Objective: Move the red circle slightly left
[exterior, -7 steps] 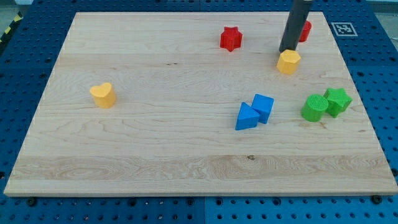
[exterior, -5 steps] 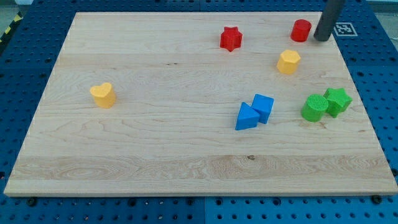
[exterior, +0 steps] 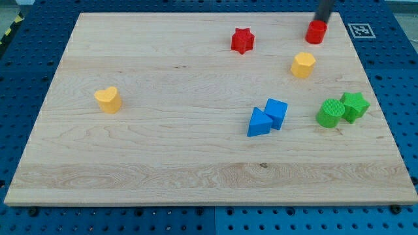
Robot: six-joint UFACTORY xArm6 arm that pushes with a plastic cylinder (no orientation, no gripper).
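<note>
- The small red circle block (exterior: 316, 31) sits near the wooden board's (exterior: 163, 143) top right edge.
- My tip (exterior: 322, 19), a plain rod with no fingers, hovers just above it in the view, not yet poised for a leftward push.

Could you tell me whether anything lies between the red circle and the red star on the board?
No: in the camera view only bare wood separates the red circle from the red star.

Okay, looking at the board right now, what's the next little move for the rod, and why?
Probably bring my tip around to the view's right side of the red circle, then nudge toward the view's left. Right now my tip sits just above the circle at the view's top edge, so a push from there would likely send it down, not left.
</note>
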